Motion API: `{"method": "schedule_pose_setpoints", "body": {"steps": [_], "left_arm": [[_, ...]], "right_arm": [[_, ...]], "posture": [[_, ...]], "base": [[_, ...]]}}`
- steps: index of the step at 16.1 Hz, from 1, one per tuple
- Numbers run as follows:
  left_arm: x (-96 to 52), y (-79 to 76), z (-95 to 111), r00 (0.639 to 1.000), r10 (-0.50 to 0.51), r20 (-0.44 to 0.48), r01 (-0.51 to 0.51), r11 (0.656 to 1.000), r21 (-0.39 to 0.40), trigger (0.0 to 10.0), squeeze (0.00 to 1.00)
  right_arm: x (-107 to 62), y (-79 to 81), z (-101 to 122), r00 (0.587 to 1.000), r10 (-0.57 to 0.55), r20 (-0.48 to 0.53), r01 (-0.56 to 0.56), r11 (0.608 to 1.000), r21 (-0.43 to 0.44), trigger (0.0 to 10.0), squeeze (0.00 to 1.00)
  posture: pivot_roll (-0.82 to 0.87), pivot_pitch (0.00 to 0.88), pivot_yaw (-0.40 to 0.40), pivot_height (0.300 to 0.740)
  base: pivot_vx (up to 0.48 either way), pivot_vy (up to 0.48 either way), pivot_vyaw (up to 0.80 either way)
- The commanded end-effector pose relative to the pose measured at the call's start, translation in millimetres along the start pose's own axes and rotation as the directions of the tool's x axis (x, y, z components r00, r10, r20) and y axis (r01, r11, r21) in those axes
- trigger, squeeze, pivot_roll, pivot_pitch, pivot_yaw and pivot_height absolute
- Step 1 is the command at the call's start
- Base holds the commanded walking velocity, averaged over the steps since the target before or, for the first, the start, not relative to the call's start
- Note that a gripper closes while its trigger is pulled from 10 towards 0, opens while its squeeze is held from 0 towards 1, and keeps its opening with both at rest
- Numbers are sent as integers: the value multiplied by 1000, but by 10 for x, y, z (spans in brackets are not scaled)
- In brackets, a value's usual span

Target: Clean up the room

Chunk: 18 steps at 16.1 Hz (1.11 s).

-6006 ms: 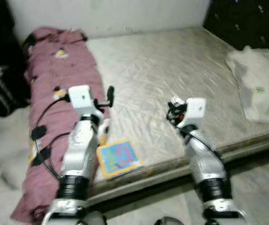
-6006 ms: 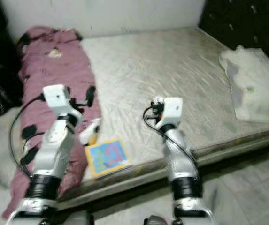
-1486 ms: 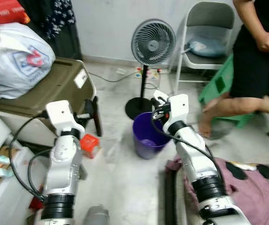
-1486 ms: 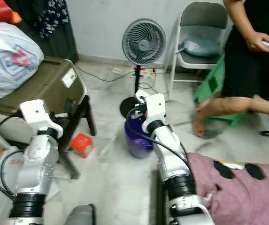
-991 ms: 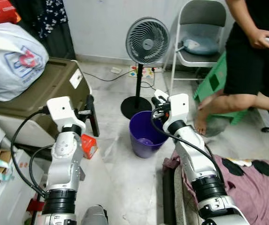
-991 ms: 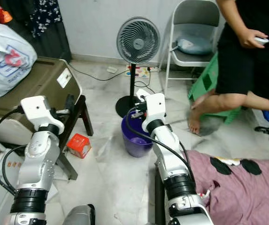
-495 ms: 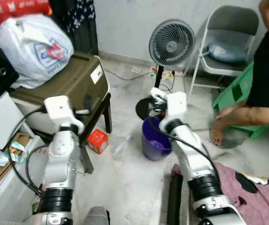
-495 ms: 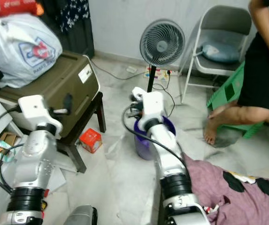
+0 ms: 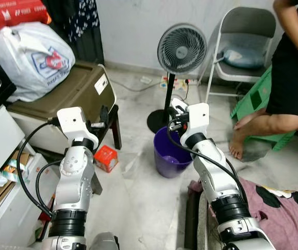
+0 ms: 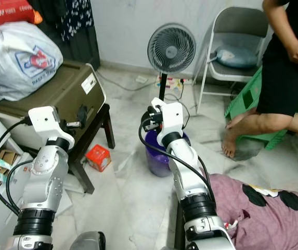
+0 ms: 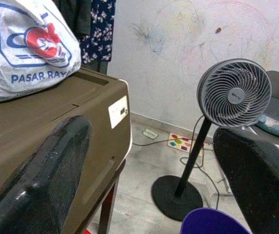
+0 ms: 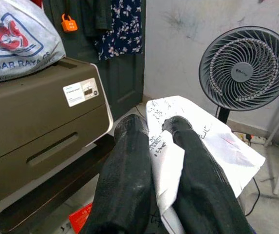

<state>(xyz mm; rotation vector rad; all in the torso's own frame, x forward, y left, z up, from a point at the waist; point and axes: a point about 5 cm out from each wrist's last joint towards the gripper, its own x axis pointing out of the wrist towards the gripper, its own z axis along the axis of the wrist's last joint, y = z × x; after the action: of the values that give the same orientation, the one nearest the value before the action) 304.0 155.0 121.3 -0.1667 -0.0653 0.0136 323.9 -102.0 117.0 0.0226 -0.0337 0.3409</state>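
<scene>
From the head views, a strip of pale marble floor (image 9: 138, 198) runs forward between the brown storage box (image 9: 65, 99) on its dark stand at the left and the maroon blanket (image 9: 273, 208) at the lower right. A purple bucket (image 9: 170, 156) stands on that floor just in front of the pedestal fan (image 9: 181, 49), with a small red carton (image 9: 106, 157) near the stand's leg. A white plastic bag (image 9: 31, 54) sits on top of the box. Beyond the fan are a grey folding chair (image 9: 245, 47) and a person (image 9: 294, 67) standing beside a green crate (image 9: 263, 104). The right end effector (image 9: 172, 115) hangs over the bucket's rim; the left end effector (image 9: 103, 115) is raised beside the box.

The left wrist view shows its fingers (image 11: 56, 165) spread wide apart, holding nothing, with the box, the fan and the bucket's rim between them.

The right wrist view shows its fingers (image 12: 129, 180) pressed together on a crumpled white paper (image 12: 197, 141) with writing on it.
</scene>
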Motion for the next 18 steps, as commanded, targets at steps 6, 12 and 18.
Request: {"method": "schedule_pose_setpoints", "body": {"steps": [6, 12, 18], "left_arm": [[-3, -30, 33, 1000, -19, 19, 19, 1000, -3, 10000, 0], [4, -33, 45, 999, -24, 24, 24, 1000, -4, 10000, 0], [11, -36, 45, 999, -26, 25, 27, 1000, -5, 10000, 0]], "right_arm": [[6, 4, 36, 1000, 10, 14, -10, 1000, 0, 10000, 0], [15, 10, 40, 1000, 10, 17, -10, 1000, 6, 10000, 0], [21, 9, 39, 1000, 8, 17, -8, 1000, 6, 10000, 0]], "posture": [[21, 0, -53, 740], [20, 0, -50, 740], [20, 0, -49, 740]], "base": [[41, 0, 0], [279, 0, 0], [303, 0, 0]]}}
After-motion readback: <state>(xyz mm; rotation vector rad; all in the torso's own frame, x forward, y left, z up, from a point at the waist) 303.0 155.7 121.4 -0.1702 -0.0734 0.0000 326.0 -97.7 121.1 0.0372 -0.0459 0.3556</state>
